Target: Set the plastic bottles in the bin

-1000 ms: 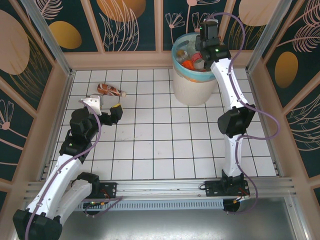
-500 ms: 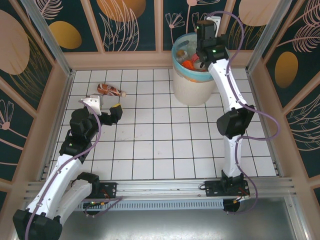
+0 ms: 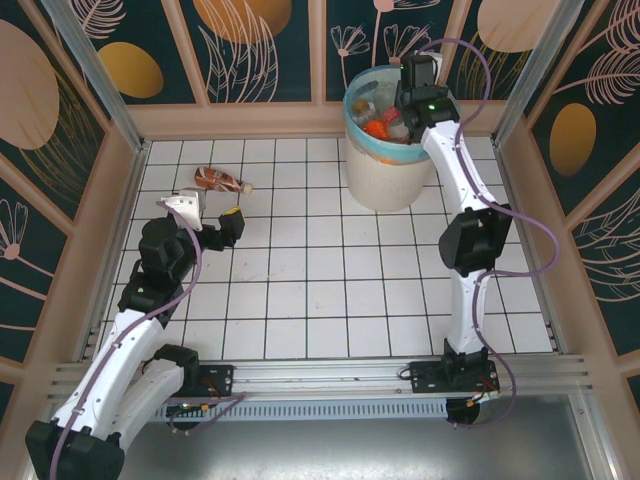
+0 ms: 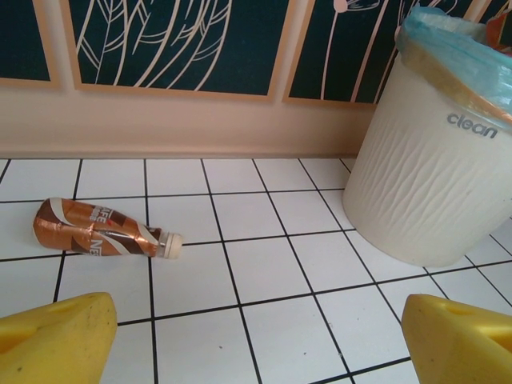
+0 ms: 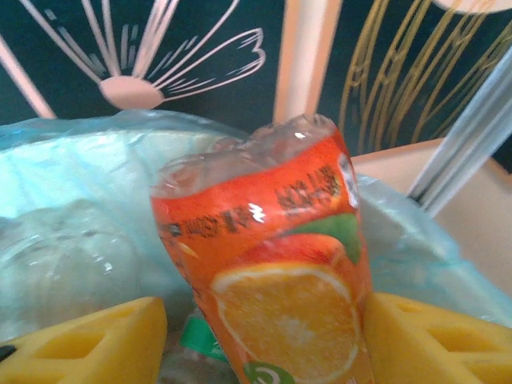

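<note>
Bin (image 3: 385, 175), round, white ribbed plastic with blue lining, stands far right. Over it the right gripper (image 5: 264, 324) flanks an orange-labelled clear plastic bottle (image 5: 272, 256); gripped or freed, I cannot tell. Better release only inside the rim. The left gripper (image 4: 256, 336), spread wide and empty, faces the brown-labelled bottle (image 4: 100, 234) on the tiles (image 4: 280, 272).

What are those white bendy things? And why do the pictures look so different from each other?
They are two robot arms, a left arm and a right arm, bolted to a tiled table. One camera looks down from above; another rides on each wrist, showing its yellow jaws. The left jaws are open and empty, facing a brown bottle lying on the tiles. The right jaws are over the white bin, with an orange bottle between them; whether they squeeze it, I cannot tell. Inside the bin lie other bottles.
</note>
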{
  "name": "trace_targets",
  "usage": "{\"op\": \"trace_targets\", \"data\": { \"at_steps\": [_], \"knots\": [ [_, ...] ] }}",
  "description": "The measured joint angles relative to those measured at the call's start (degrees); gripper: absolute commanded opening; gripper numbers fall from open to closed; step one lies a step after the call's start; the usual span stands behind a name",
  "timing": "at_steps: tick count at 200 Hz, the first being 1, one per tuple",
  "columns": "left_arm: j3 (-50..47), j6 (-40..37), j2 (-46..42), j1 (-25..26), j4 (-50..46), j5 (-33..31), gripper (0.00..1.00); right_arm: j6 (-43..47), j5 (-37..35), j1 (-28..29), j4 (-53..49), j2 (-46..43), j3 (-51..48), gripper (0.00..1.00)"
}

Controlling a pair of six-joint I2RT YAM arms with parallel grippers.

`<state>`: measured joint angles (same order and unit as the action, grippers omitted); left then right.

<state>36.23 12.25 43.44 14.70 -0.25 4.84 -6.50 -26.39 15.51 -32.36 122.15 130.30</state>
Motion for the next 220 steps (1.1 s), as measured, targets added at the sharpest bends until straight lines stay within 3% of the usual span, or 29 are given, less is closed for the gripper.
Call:
{"op": "trace_targets", "data": {
  "at_steps": [26, 46, 92, 137, 181, 220],
  "knots": [
    [0.00, 0.00, 0.00, 0.00, -0.02, -0.26, 0.92, -0.04, 6.60, 0.17, 4.04, -3.72, -7.39, 0.61],
    [0.00, -0.02, 0.00, 0.00, 0.00, -0.44, 0.92, 0.00, 10.21, -0.07, 6.10, -6.49, -11.58, 0.67],
    [1.44, 0.09, 2.16, 0.00, -1.53, -1.31, 0.93, -1.57, 15.85, -1.09, 5.05, -7.23, -11.80, 0.75],
    [15.72, 3.34, 12.61, 0.00, -10.23, -7.56, 0.95, -3.06, 17.49, -0.87, 1.95, -10.54, -9.60, 0.79],
    [29.38, 7.78, 26.47, -0.26, -15.30, -13.55, 0.97, -4.50, 18.43, 1.62, 8.24, -29.94, -22.82, 0.78],
    [34.40, 13.44, 41.16, -5.84, -16.96, -10.86, 0.97, -5.07, 19.45, 12.26, 19.15, -49.11, -47.25, 0.76]
  ]
}}
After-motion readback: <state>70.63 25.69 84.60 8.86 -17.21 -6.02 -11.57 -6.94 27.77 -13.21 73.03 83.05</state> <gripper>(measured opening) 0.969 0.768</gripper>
